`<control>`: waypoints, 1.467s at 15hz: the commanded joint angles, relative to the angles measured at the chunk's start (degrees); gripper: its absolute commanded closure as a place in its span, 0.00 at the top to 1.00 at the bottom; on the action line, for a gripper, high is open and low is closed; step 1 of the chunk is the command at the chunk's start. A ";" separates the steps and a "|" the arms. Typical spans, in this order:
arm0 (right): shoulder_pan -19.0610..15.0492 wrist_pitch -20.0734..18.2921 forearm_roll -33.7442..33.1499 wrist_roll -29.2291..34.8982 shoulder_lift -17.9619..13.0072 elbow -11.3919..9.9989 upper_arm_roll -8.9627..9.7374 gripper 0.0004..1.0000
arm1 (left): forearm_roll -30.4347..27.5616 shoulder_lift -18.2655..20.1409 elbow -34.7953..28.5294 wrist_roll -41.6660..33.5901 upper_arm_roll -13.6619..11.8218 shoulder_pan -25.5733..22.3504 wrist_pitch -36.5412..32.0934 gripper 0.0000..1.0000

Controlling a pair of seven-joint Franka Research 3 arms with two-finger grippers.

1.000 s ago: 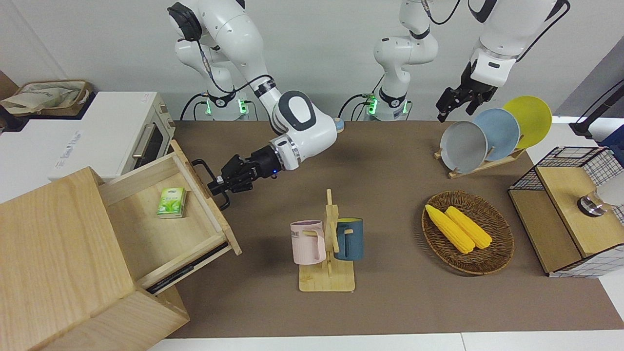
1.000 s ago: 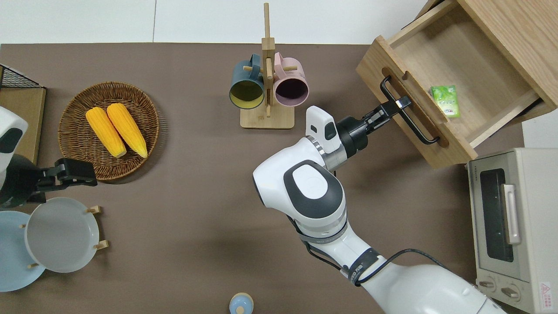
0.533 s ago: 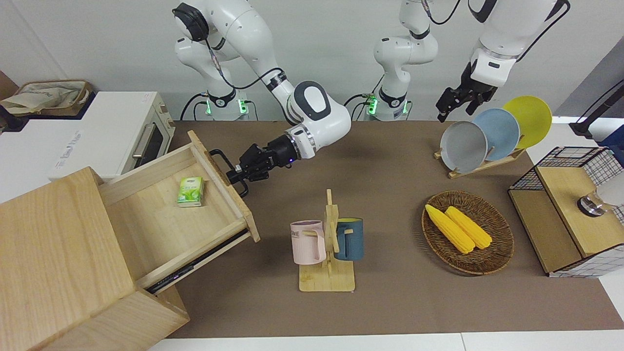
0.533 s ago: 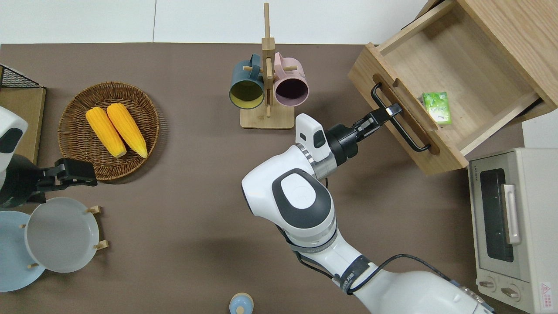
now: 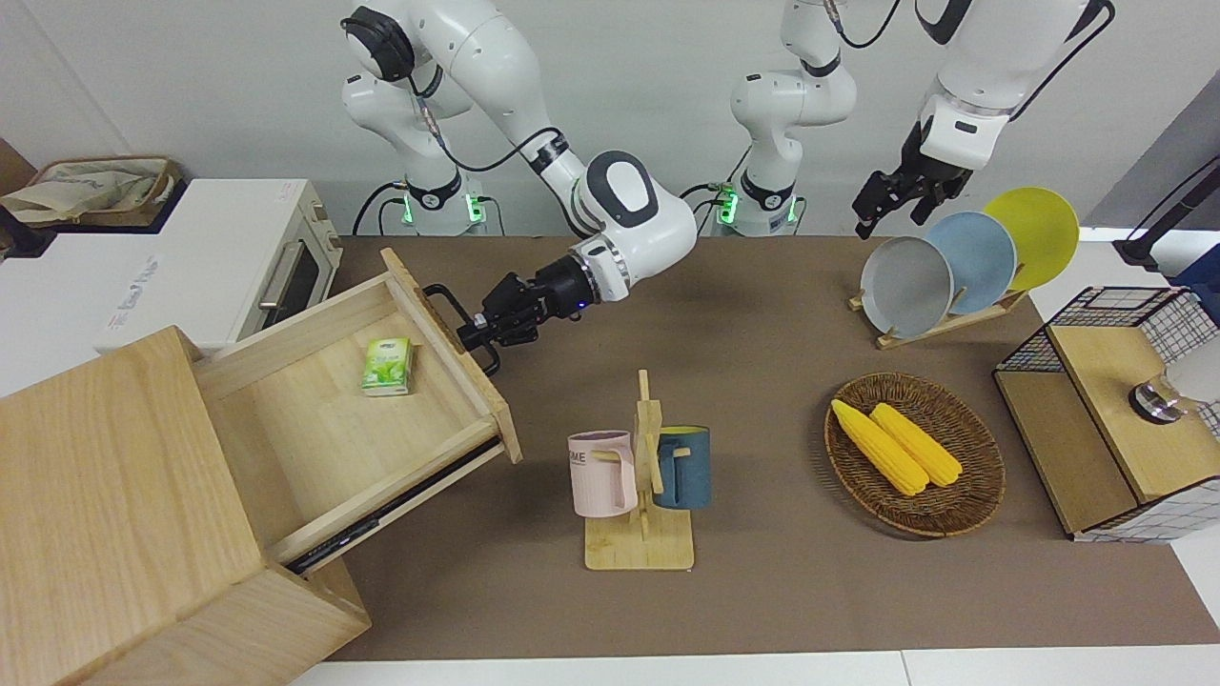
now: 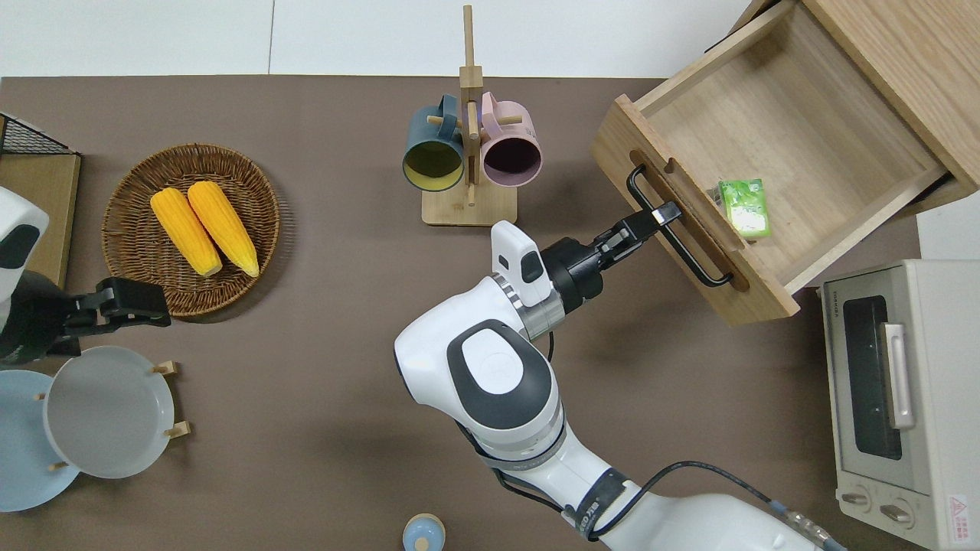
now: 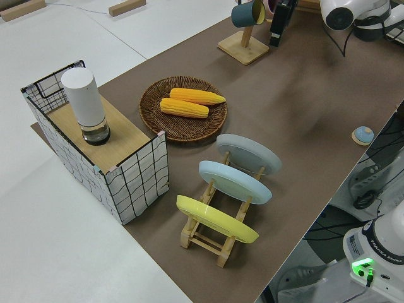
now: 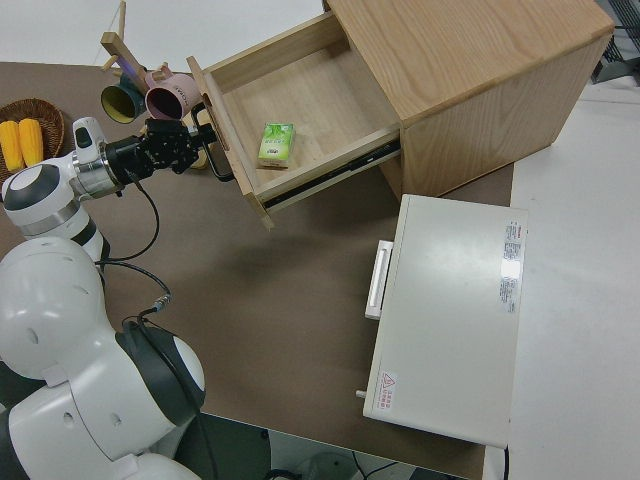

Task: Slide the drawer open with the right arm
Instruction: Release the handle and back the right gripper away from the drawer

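While the left arm is parked, the right arm (image 6: 490, 375) stretches low over the brown table (image 6: 321, 344), its elbow bent and its forearm angled toward the drawer (image 6: 773, 145). Taking the mug rack (image 6: 468, 138) as the landmark and going across the overhead view: a wicker basket (image 6: 130, 184) with two corn cobs (image 6: 203, 229) lies toward the left arm's end from the rack, and the left gripper (image 6: 126, 300) is nearer the robots than the basket; its fingers stand wide open. The rack holds a dark blue mug (image 6: 430, 153) and a pink mug (image 6: 509, 153). Toward the right arm's end from the rack, the right gripper (image 6: 664, 213) lies almost level, its wrist turned so the black fingers close on the black handle (image 6: 674, 229) near the middle of the bar. The drawer is pulled well out of the pale-wood cabinet (image 6: 911, 69), at the right arm's end of the table from the rack, its front panel slanting across the table. A small green packet (image 6: 744, 207) lies inside it, close to the front panel. A white oven (image 6: 903, 398) stands nearer the robots than the drawer.
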State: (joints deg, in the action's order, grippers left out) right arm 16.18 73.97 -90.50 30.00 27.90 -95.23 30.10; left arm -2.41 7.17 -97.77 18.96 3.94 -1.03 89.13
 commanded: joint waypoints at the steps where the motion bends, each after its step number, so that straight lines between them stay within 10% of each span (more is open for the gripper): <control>1: 0.78 -3.66 -0.11 -3.90 -1.18 1.98 0.23 0.33 | -0.05 0.48 0.21 -0.51 -0.25 0.07 -0.89 0.99; 6: 0.61 -3.30 -0.29 -3.89 -1.09 2.51 -0.04 0.98 | -0.05 0.48 0.21 -0.51 -0.25 0.07 -0.89 0.99; 16: 4.55 -3.92 4.18 -4.33 -1.44 2.86 0.31 0.99 | -0.05 0.48 0.21 -0.51 -0.25 0.07 -0.89 0.99; 22: 9.74 -3.92 8.75 -4.33 -2.23 3.65 -3.11 0.99 | -0.05 0.48 0.21 -0.51 -0.25 0.07 -0.89 0.99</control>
State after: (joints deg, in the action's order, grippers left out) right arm 23.74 69.87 -85.25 27.00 26.62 -92.11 29.28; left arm -2.41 7.17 -97.77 18.96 3.94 -1.03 89.13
